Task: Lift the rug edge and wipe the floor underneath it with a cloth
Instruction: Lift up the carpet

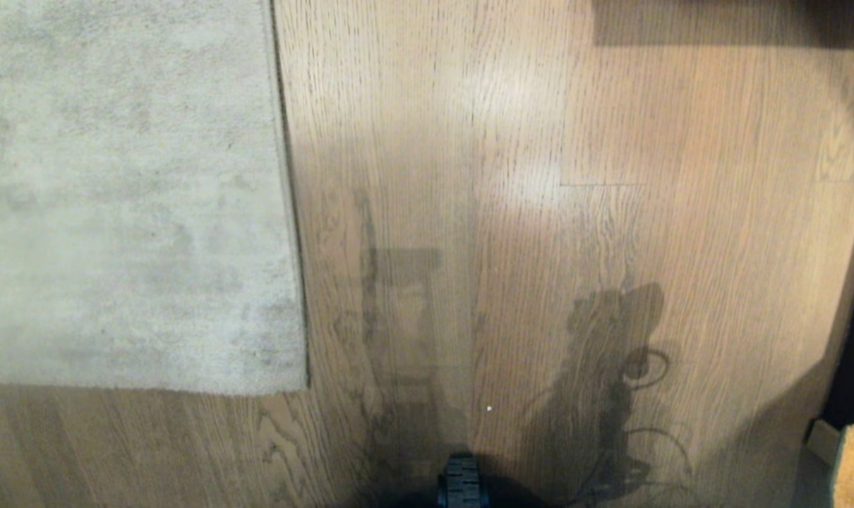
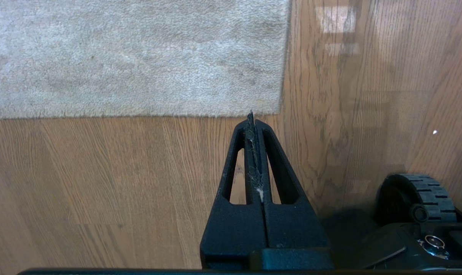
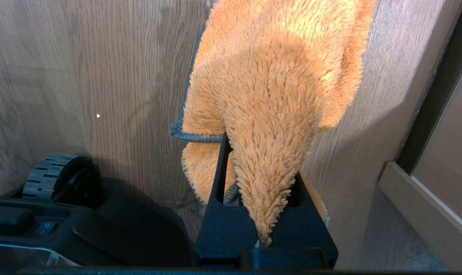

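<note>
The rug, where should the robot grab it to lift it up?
Probably the rug's near corner. Two straight edges meet there on bare floor, so it should peel up most easily. The empty, shut left tool, already above that corner, could open and come in from the floor side.

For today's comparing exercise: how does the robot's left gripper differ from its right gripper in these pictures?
The left gripper is shut on nothing, its black fingers pressed together; the right gripper is shut on the fluffy orange cloth. The left gripper hangs near the mottled grey rug's corner; the right hangs over bare wood-grain floor, beside a wooden skirting board. Both are black and point nearly level.
</note>
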